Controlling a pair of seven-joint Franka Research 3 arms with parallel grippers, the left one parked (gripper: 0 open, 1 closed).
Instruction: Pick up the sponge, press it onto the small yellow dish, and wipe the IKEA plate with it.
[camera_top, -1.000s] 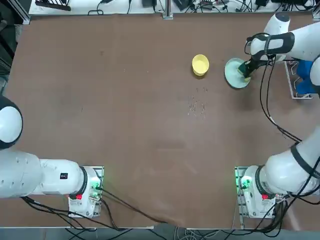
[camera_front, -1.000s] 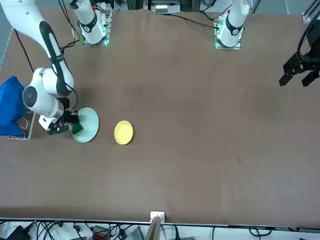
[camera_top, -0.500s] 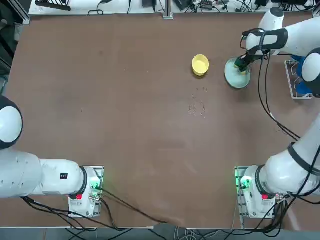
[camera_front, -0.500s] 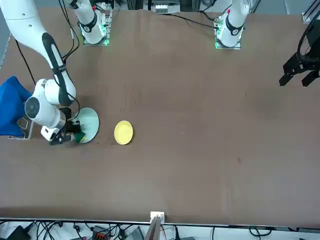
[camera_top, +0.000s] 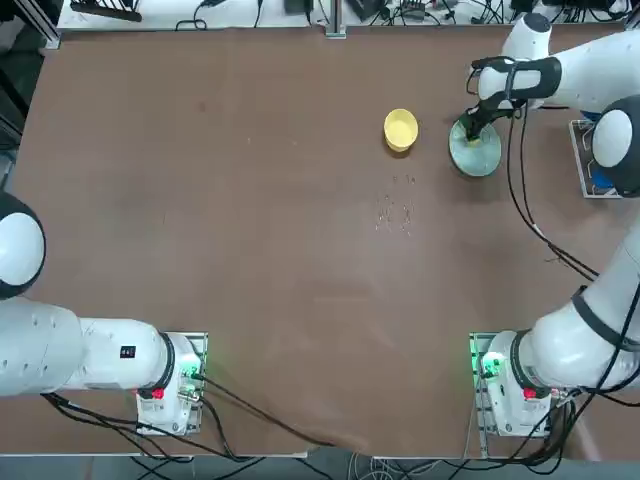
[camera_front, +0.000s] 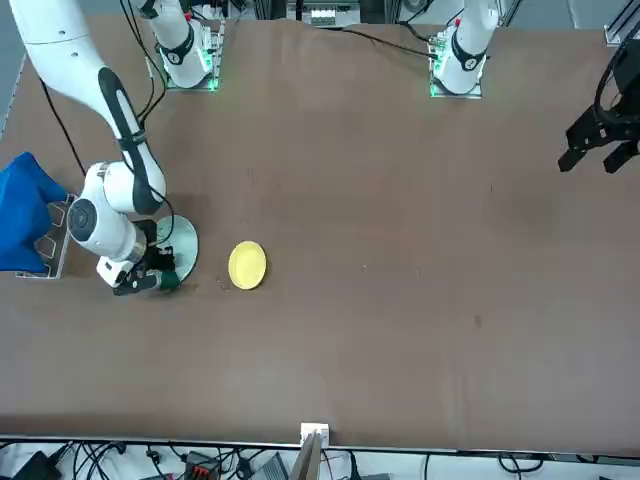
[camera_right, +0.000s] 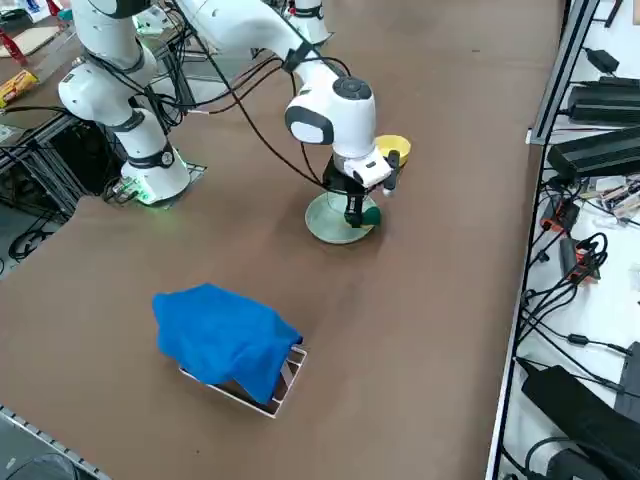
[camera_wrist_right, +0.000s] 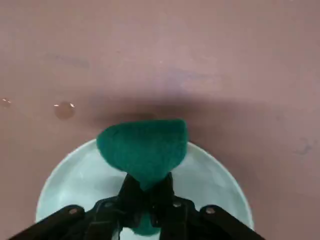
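My right gripper (camera_top: 467, 127) is shut on the sponge (camera_wrist_right: 142, 147), whose dark green face shows in the wrist view. It presses the sponge down at the rim of the pale mint IKEA plate (camera_wrist_right: 65, 185), and the sponge overhangs that rim onto the brown table. From the right side, the sponge (camera_right: 371, 214) sits under the gripper (camera_right: 355, 212) at the plate's (camera_right: 330, 224) edge. The small yellow dish (camera_top: 401, 129) stands apart, just left of the plate (camera_top: 478, 155) in the top view. From the front, the arm covers part of the plate (camera_front: 183, 240).
A blue cloth (camera_right: 225, 335) lies over a wire rack (camera_top: 584, 160) near the table's right edge, close to the plate. Small crumbs (camera_top: 394, 212) dot the table in front of the yellow dish. Droplets (camera_wrist_right: 64, 109) lie on the table beyond the plate's rim.
The gripper has dragged the sponge over the plate, from its right side to the far rim, nearer the yellow dish. It has stayed shut throughout.
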